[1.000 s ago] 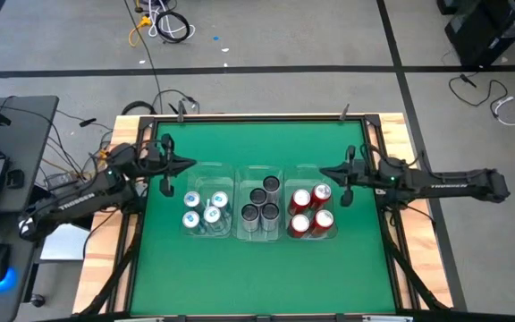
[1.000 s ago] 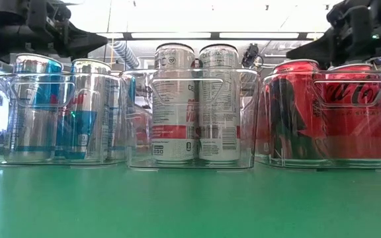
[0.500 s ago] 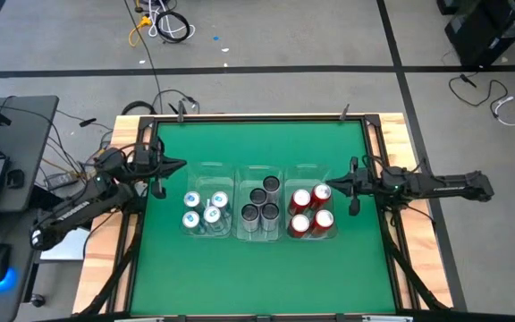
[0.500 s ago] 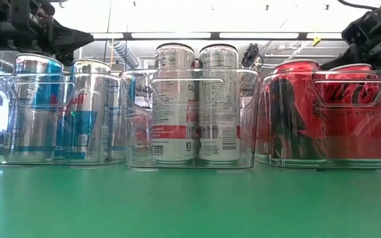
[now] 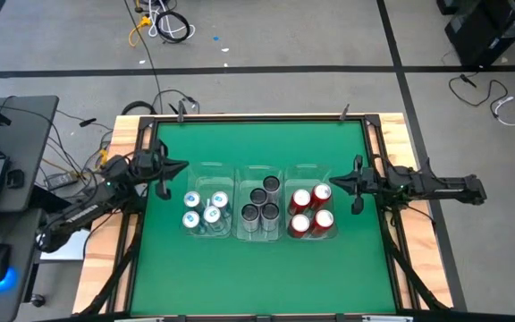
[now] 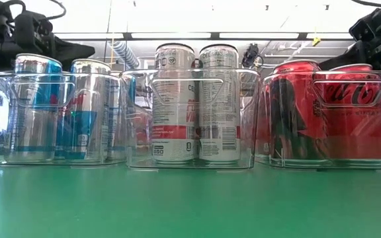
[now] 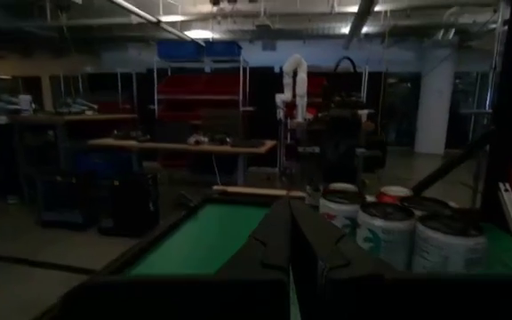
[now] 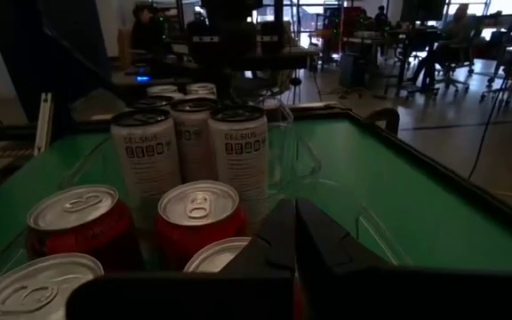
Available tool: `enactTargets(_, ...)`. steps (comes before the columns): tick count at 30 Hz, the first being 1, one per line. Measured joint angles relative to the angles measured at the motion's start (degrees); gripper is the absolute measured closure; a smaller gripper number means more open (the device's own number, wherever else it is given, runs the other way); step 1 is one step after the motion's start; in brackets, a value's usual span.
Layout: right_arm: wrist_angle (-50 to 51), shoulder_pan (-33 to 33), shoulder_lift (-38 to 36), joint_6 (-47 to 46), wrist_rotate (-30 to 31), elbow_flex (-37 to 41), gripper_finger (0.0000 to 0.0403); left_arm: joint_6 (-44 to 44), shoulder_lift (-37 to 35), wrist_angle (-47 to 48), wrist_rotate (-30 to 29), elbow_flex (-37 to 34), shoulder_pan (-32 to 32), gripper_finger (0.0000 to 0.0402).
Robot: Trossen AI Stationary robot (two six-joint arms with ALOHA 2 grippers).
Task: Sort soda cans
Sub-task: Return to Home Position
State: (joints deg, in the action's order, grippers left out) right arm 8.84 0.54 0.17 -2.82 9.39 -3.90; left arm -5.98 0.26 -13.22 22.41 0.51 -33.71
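Left hand [image 5: 183, 165] closed near bins [image 5: 248, 174] holding cans [image 5: 211, 215]

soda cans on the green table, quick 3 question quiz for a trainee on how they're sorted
1. True or false: the red metal soda cans stand in the clear plastic bin nearest the right gripper.
2. How many dark grey cylindrical cans does the middle clear bin hold? A two, B four, C six.
3. Fill in: the silver cans with white-teal tops are in the ___ bin.
Key: 1 true; 2 B; 3 left.
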Motion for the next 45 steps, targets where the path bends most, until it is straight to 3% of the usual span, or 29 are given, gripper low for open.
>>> enactTargets(5, 0.0, 0.0, 0.0, 0.3, 0.0, 0.0, 0.0403, 2.0, -0.3, 1.9, 1.0, 0.1, 1.0, 0.0402)
enactTargets(9, 2.4, -0.1, 0.0, 0.2, 0.5, -0.6, 0.0403, 2.7, -0.2, 5.4, -7.1, 0.0, 2.4, 0.0402)
enactTargets(17, 5.4, -1.3, 0.0, -0.8, 1.3, -1.2, 0.0403, 3.9, -0.3, 3.2, -21.1, 0.0, 7.4, 0.0402)
enactTargets(21, 9.2, -1.5, 0.0, -3.1, 2.9, -1.9, 0.0403, 3.9, -0.3, 3.5, -22.3, 0.0, 9.4, 0.0402)
enactTargets(27, 9.2, -1.5, 0.0, -2.8, 4.7, -1.9, 0.0403, 0.7, -0.2, 12.2, -27.7, 0.0, 11.6, 0.0402)
enactTargets(45, 9.0, -1.5, 0.3, -2.0, 6.1, -1.9, 0.0401, 2.8, 1.3, 12.6, -25.3, -0.1, 12.4, 0.0400)
